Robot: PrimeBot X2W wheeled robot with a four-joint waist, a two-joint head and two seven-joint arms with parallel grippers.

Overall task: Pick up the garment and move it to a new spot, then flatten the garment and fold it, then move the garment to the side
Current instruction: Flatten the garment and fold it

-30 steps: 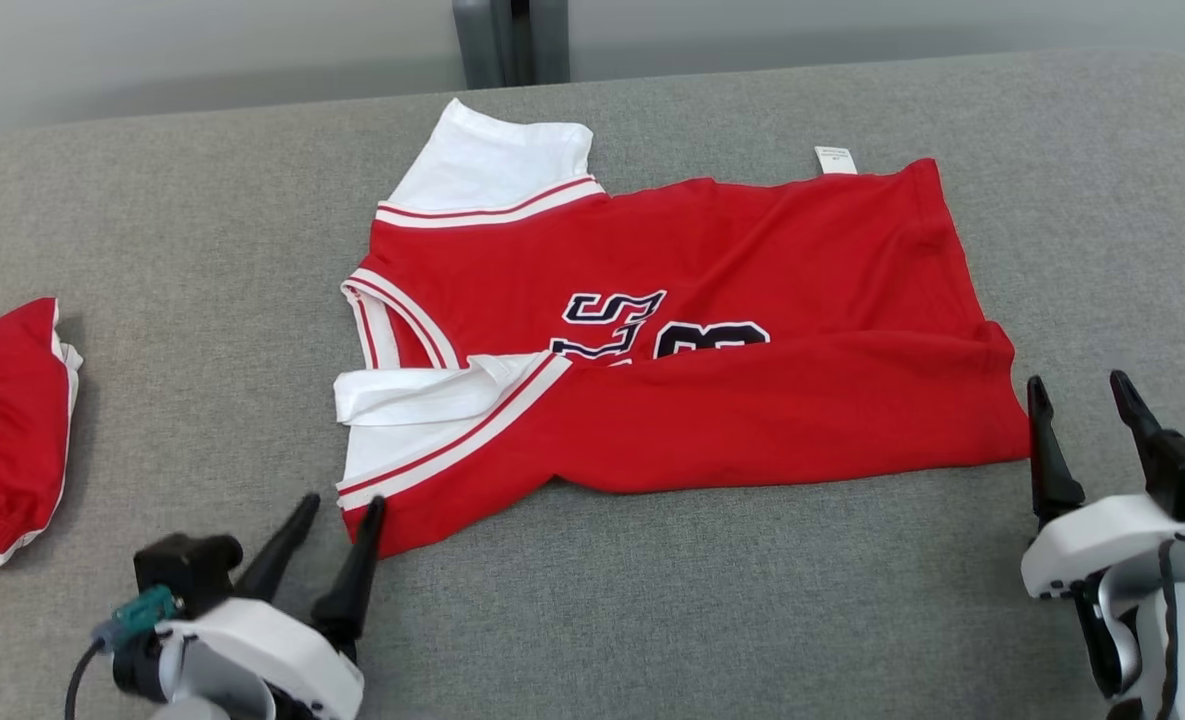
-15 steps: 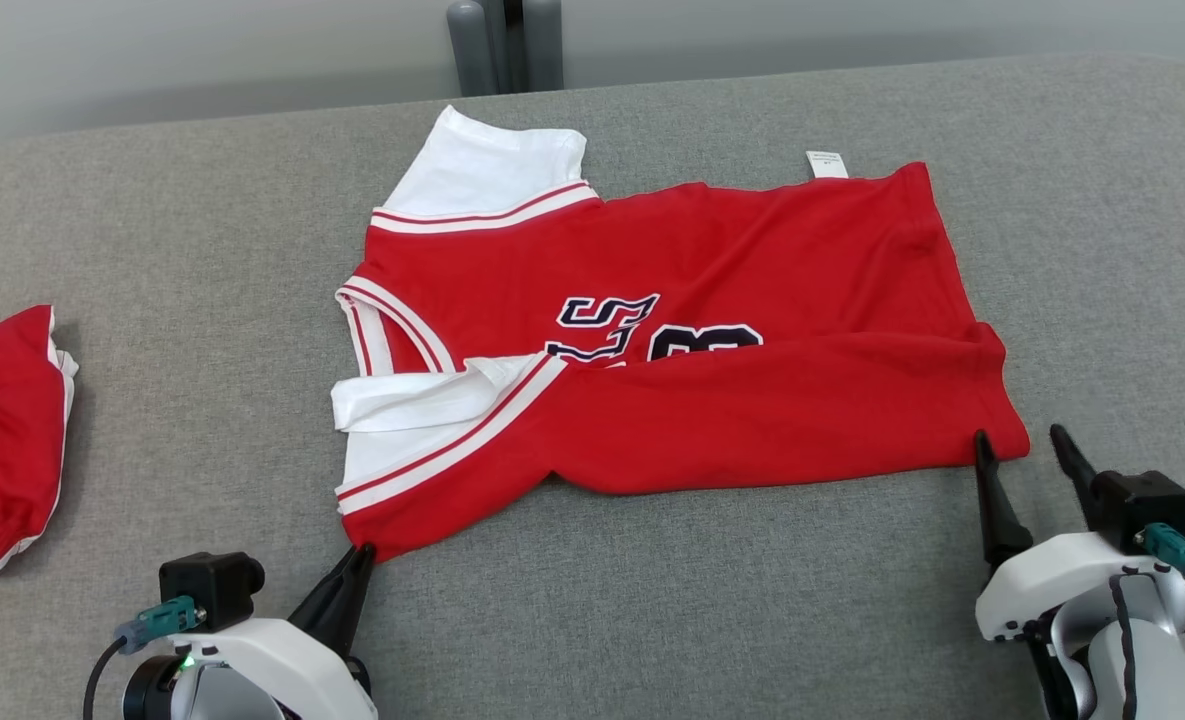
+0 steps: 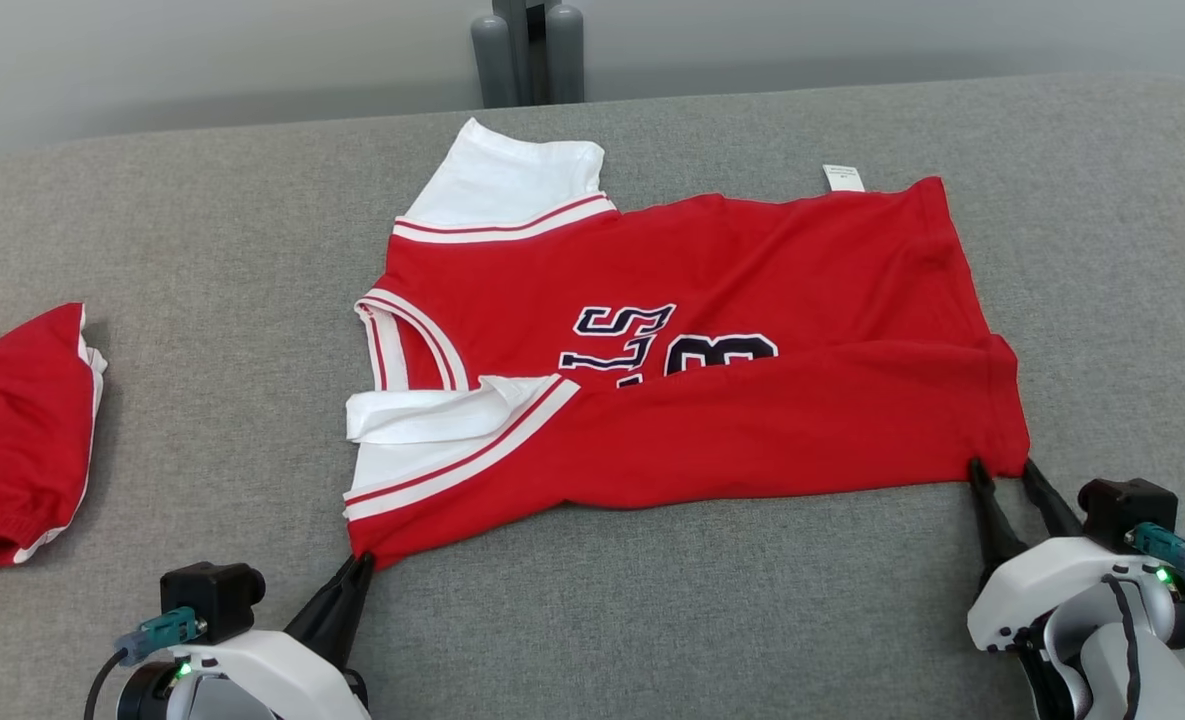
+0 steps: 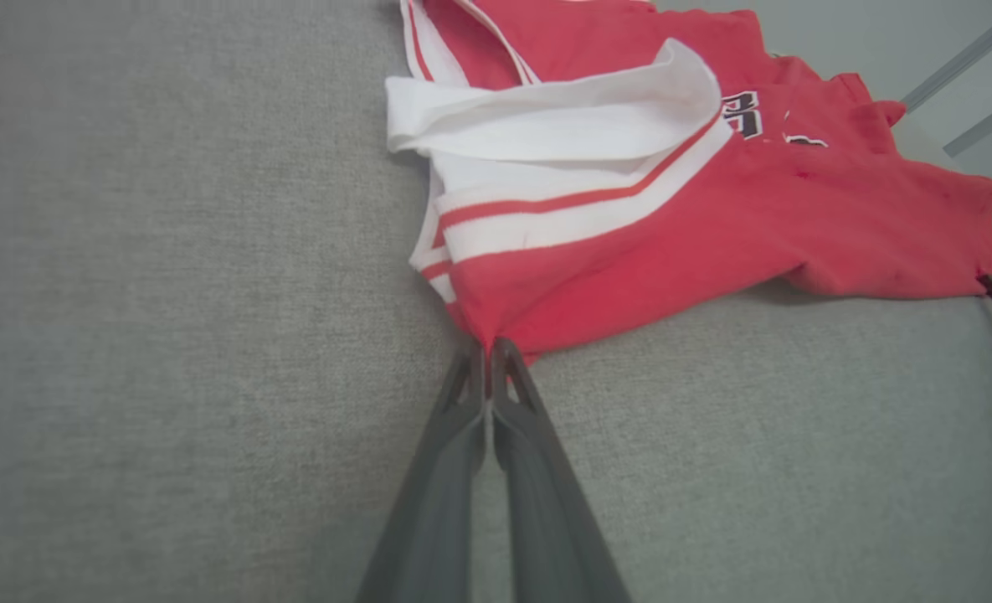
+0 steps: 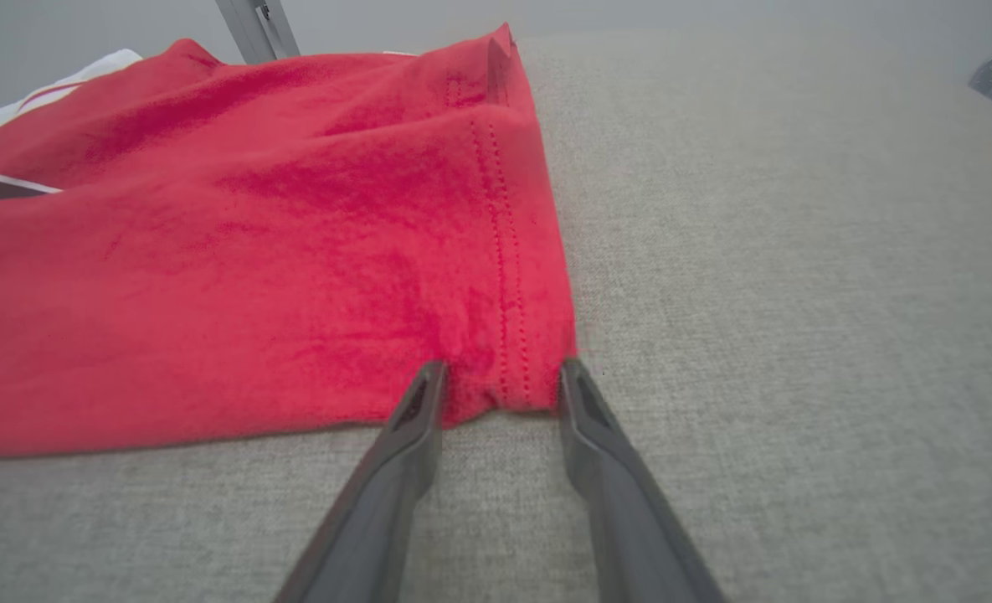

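The garment (image 3: 692, 400), a red jersey with white sleeves and dark numbers, lies spread on the grey surface, its near long edge folded over. My left gripper (image 3: 360, 562) is shut on the garment's near-left corner; the left wrist view shows the gripper (image 4: 487, 347) pinching the red tip of the cloth (image 4: 671, 218). At the near-right hem corner my right gripper (image 3: 1002, 470) is open, one finger on each side of that corner. In the right wrist view the gripper (image 5: 502, 377) straddles the stitched hem (image 5: 508, 276) with a gap still around it.
A second red garment with white trim (image 3: 12, 440) lies at the left edge. Grey posts (image 3: 527, 45) stand behind the far edge of the padded grey surface (image 3: 652, 620). A white label (image 3: 843, 177) sticks out at the jersey's far side.
My left gripper went from open to shut on the near-left corner. My right gripper moved left and down to the hem corner, and its jaws have narrowed. The camera shifted slightly.
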